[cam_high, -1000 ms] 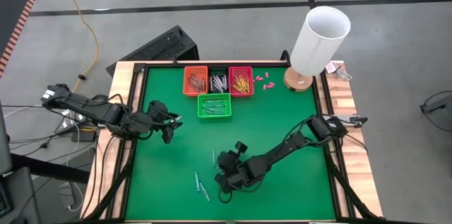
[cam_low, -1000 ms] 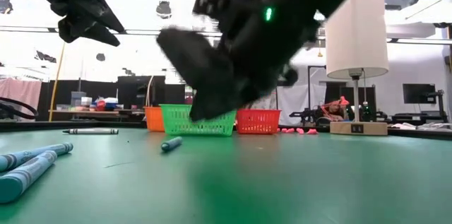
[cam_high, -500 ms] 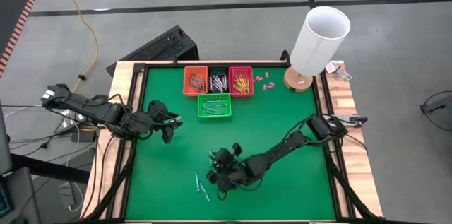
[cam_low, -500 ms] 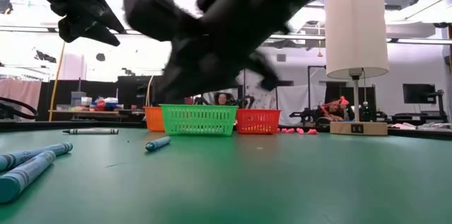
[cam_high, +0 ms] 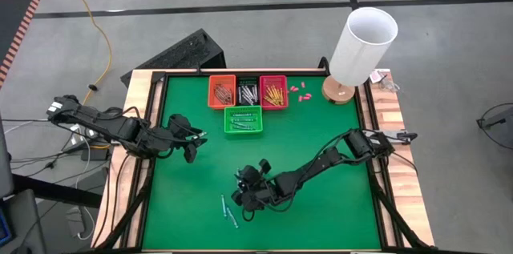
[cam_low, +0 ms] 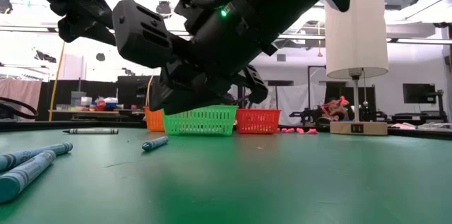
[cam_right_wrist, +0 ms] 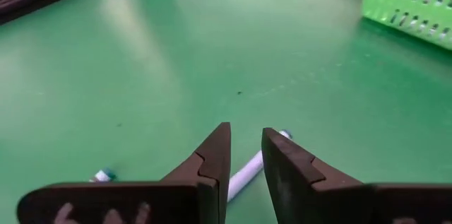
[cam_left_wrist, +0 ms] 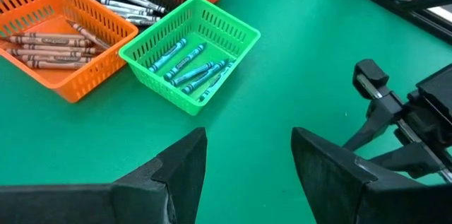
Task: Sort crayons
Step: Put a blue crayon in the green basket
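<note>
Four baskets [cam_high: 244,102] grouped at the far edge, one per crayon colour. Right gripper [cam_right_wrist: 244,157] low, fingers slightly parted and empty, aimed over a loose teal crayon [cam_right_wrist: 248,169], probably to pinch it. Left gripper [cam_left_wrist: 247,160] half open, empty, parked near the green basket [cam_left_wrist: 191,53].

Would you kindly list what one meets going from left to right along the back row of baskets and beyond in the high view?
Orange basket → black basket → red basket → pink bits → lamp.
</note>
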